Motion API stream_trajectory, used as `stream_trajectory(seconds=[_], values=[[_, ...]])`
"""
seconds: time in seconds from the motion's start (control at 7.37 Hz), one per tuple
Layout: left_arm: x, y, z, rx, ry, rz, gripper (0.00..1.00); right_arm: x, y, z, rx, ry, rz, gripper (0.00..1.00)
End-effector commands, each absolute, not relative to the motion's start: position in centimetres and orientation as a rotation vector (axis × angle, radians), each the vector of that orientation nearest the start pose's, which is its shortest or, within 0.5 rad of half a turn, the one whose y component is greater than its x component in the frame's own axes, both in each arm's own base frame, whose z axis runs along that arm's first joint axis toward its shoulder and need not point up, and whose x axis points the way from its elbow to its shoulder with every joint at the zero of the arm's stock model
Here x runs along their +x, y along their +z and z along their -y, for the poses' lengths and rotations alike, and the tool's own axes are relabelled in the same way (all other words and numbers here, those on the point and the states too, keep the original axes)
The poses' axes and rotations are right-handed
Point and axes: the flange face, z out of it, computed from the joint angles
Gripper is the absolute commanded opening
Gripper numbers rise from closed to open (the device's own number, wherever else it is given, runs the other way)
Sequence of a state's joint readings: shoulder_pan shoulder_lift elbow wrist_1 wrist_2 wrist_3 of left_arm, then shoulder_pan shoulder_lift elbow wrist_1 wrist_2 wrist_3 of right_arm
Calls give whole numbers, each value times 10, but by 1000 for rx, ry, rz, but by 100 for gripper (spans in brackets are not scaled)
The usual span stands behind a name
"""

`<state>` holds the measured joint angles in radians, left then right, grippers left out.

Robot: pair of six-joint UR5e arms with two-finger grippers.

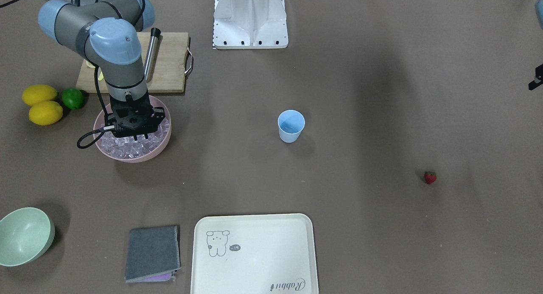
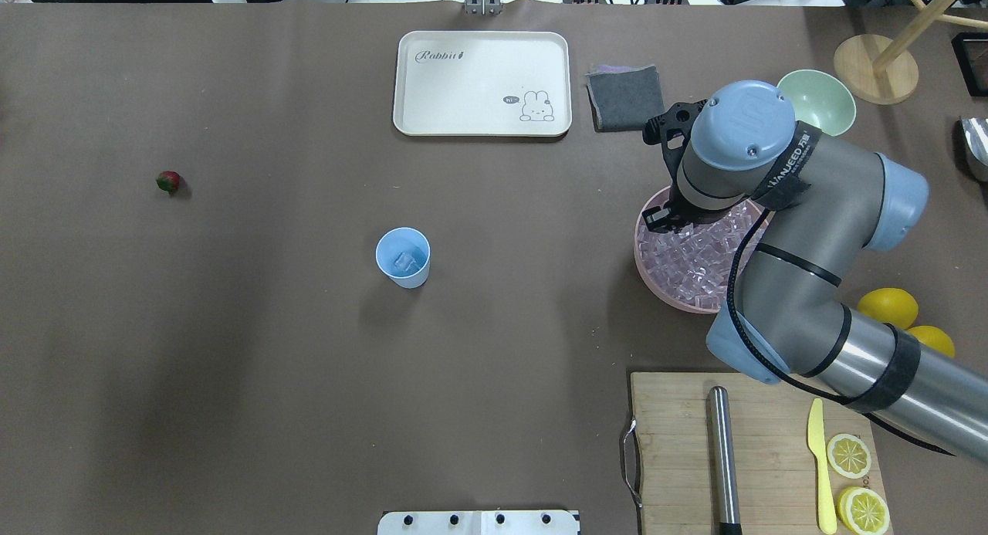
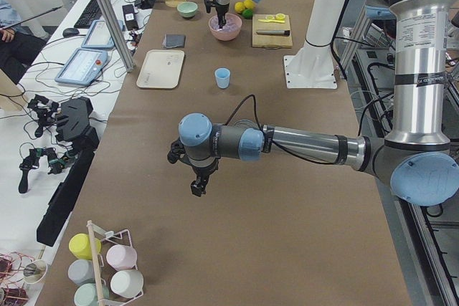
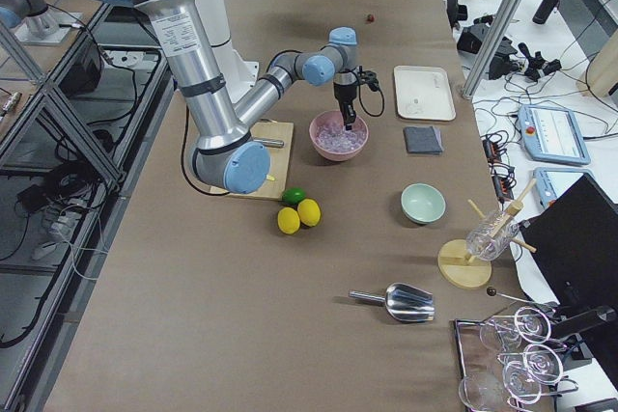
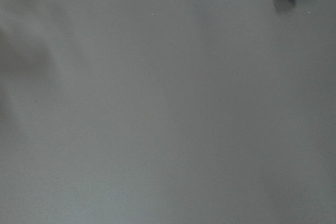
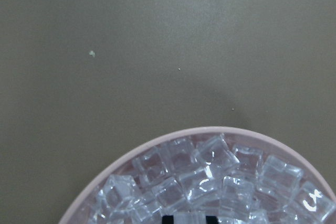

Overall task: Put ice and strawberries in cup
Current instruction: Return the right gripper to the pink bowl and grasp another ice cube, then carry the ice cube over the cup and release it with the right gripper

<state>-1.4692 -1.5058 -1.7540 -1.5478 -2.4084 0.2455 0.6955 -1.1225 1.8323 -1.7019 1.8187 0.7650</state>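
Overhead exterior: brown-covered table (image 2: 231,365), w/ grey-and-blue right arm (image 2: 803,234) coming in from that view's right and bending down over the bowl area. Left arm (image 3: 301,145) shows properly only in exterior left view, stretched low across the table. The left gripper (image 3: 196,190) hangs pointing down over bare surface, and I can't tell if it's released or clenched.

Cream rectangular plastic tray (image 2: 432,95) w/ rabbit drawing sits at far edge, approx ctr. Wooden cutting board (image 2: 679,442) lies near right, carrying a steel rod (image 2: 722,458), a yellow plastic knife (image 2: 820,465) and lemon slices (image 2: 849,455).

Round pink bowl (image 2: 637,245) sits just beyond the board, heaped w/ small clear ice cubes (image 2: 687,265). The right gripper (image 1: 135,137) is down in that bowl, at the ice. Right wrist cam shows two dark fingertips (image 6: 168,219) w/ a small gap and pale ice btwn. A cube is gripped between the tips.

Pale green bowl (image 2: 818,103) sits beyond the pink one, w/ a grey folded cloth (image 2: 625,99) just beside the tray. Two yellow lemons (image 2: 888,307) lie right of the pink bowl, w/ a green lime (image 1: 73,98) touching them.

Small light-blue tapered plastic cup (image 2: 409,282) stands upright near table ctr, well apart from the pink bowl, w/ one ice cube inside. Small red strawberry (image 2: 168,181) w/ green cap lies on bare table far to the left, well apart from the cup.
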Motion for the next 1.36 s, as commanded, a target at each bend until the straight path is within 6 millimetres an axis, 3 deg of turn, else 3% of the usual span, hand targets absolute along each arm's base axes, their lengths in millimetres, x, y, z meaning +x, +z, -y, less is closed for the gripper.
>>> stream_trajectory(seconds=[0.0,0.27,0.54,0.68,0.95,1.22], values=[[-10,597,471,149,369,-834,98,-421,260,474,169,93,695,0],[-9,596,473,149,369,-834,98,-469,191,460,103,280,792,0],[-9,594,475,153,370,-835,98,-545,123,465,104,443,796,0],[-9,593,475,154,369,-835,98,-572,97,465,87,462,797,0],[-7,589,479,157,369,-835,98,-600,64,451,66,450,812,0],[4,551,500,138,227,-991,98,-616,50,433,57,419,824,0]])
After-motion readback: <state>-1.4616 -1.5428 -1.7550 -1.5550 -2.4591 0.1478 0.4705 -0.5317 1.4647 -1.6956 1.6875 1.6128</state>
